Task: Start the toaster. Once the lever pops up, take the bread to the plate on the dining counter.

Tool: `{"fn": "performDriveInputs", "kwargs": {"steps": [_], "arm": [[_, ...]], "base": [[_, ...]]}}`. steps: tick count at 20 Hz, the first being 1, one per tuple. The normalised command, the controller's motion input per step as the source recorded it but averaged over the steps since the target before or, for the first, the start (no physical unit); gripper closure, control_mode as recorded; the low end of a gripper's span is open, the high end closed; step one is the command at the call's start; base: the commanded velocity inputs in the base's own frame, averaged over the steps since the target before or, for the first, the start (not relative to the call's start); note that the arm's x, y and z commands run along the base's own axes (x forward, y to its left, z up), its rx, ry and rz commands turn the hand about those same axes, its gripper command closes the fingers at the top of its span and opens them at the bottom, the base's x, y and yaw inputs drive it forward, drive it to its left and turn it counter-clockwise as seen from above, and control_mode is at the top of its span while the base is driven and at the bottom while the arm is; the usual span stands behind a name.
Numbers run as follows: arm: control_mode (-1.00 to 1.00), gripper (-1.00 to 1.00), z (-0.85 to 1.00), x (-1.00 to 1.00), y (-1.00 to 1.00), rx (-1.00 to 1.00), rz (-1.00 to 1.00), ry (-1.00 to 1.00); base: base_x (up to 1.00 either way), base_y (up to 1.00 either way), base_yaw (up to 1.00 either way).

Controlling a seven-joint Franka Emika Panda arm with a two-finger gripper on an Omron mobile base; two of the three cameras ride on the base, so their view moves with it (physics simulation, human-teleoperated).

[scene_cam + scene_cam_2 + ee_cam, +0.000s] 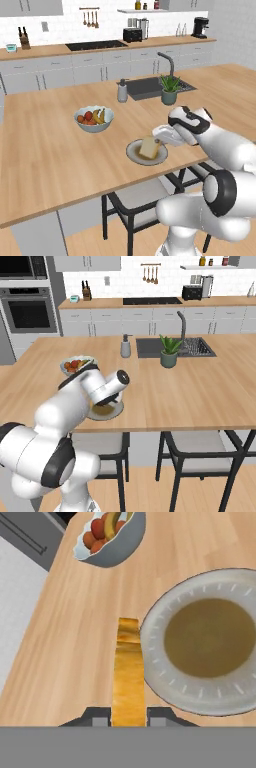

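My gripper (159, 141) is shut on the bread (149, 147), a tan slice held on edge just above the dining counter (50, 150). In the hand view the bread (128, 672) stands between my fingertips (97, 716), next to the left rim of the plate (155, 657). From the left base view the slice hangs over the plate (140, 156), which lies near the counter's front edge. My arm hides part of the plate (109, 412) in the right base view. The black toaster (132, 34) stands far back on the wall counter, also seen from the right as the toaster (192, 292).
A pale fruit bowl (94, 119) sits left and behind the plate. A soap dispenser (122, 91), a potted plant (170, 89) and a sink (145, 86) lie further back. Dark chairs (135, 200) stand under the counter's front edge.
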Motion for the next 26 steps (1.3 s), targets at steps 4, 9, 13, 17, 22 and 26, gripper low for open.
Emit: {"fn": "performDriveInputs", "kwargs": {"steps": [4, 9, 13, 17, 22, 26], "arm": [[-1.0, 1.0, -0.34, 0.59, 0.02, 0.0, 0.0, 0.0], [-1.0, 1.0, -0.17, 0.42, 0.0, 0.0, 0.0, 0.0], [-1.0, 1.0, -0.17, 0.07, 0.0, -0.01, 0.01, 0.0], [-1.0, 1.0, -0.32, 0.15, 0.0, -0.05, 0.0, 0.01], [-1.0, 1.0, -0.04, 0.29, 0.0, 0.0, 0.0, 0.0], [-1.0, -1.0, -0.08, 0.05, 0.0, -0.01, 0.0, 0.0]], "base": [[0.0, 0.0, 0.0], [0.0, 0.0, 0.0], [0.0, 0.0, 0.0], [0.0, 0.0, 0.0], [0.0, 0.0, 0.0], [0.0, 0.0, 0.0]]}}
